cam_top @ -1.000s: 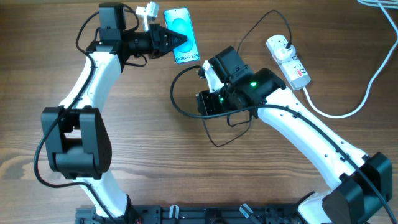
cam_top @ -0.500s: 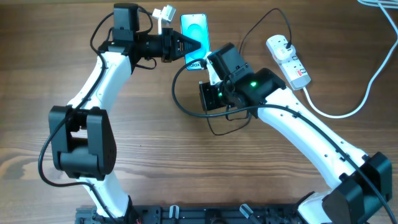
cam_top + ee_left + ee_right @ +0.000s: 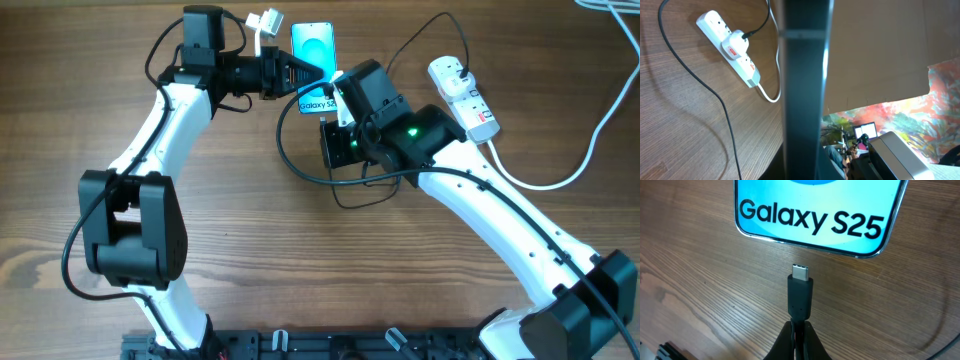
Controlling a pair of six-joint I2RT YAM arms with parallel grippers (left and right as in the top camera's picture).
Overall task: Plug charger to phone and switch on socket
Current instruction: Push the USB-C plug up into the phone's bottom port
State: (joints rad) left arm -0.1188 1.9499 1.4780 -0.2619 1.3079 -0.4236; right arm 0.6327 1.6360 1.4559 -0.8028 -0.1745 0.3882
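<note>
The phone [image 3: 314, 55] has a cyan screen with "Galaxy S25" near its lower short edge. My left gripper [image 3: 297, 73] is shut on its left long edge. In the left wrist view the phone [image 3: 805, 85] shows edge-on as a dark vertical bar. My right gripper [image 3: 800, 332] is shut on the charger [image 3: 800, 296], a black connector. Its metal tip points at the phone's [image 3: 815, 215] bottom edge, a small gap away. The black cable [image 3: 300, 170] loops above the table. The white socket [image 3: 463, 97] lies at the right and also shows in the left wrist view [image 3: 730, 47].
A white plug sits in the socket, and its thin cable [image 3: 722, 110] runs above the wooden table. A thick white cord [image 3: 590, 140] curves from the socket to the far right edge. A small white part is fixed to the left gripper.
My left gripper carried the phone to the right and turned it more upright. My right gripper moved up, bringing the connector tip close to the phone's bottom edge.
</note>
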